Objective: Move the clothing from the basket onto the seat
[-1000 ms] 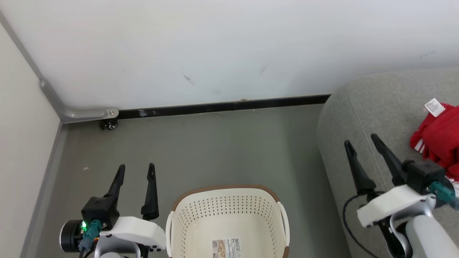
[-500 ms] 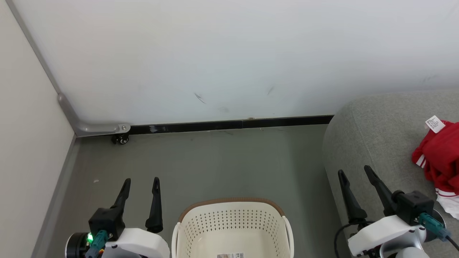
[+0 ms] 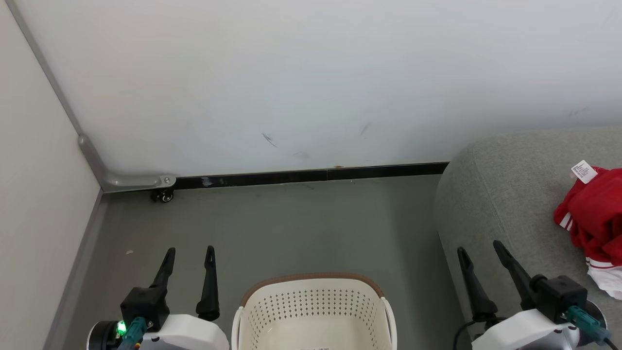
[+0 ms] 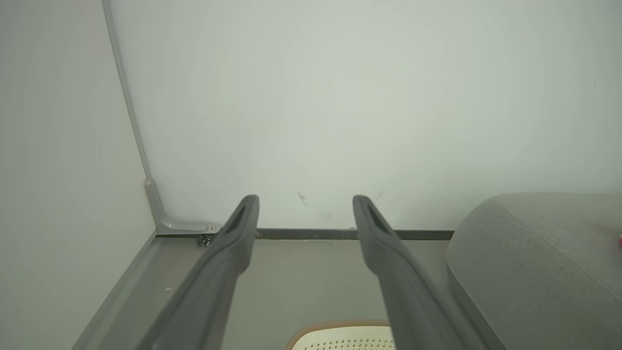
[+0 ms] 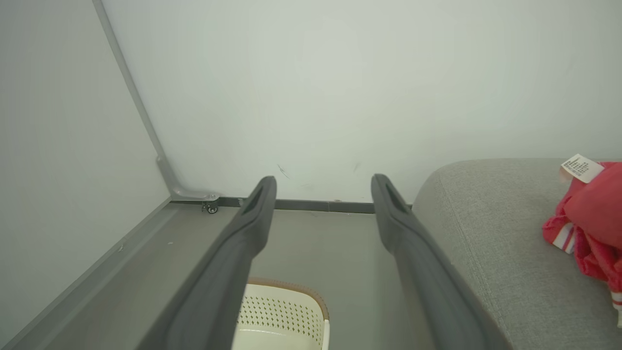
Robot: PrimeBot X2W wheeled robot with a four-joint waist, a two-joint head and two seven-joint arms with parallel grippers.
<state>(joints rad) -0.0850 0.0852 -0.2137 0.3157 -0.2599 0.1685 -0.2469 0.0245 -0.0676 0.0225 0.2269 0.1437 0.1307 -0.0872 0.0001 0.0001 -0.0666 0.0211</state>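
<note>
In the head view, the clothing [image 3: 595, 218] lies bunched on the seat [image 3: 510, 204], to the right of and beyond the right jaws. These stand wide apart and hold nothing. The left jaws, equally spread and bare, hang left of the basket [image 3: 313, 311], whose visible inside holds nothing.

In the left wrist view, the basket rim [image 4: 340, 324] shows low between the jaws, and the seat [image 4: 534, 253] is off to the right.

In the right wrist view, the clothing [image 5: 590, 218] sits on the seat [image 5: 486, 233], right of the jaws. The right arm is plainly nearer, and the heap shows no clear long axis.

Floor [image 3: 291, 228] passage between basket [image 3: 311, 278] and back wall [image 3: 311, 73]; seat [image 3: 505, 204] blocks right, side wall [image 3: 34, 204] blocks left.
</note>
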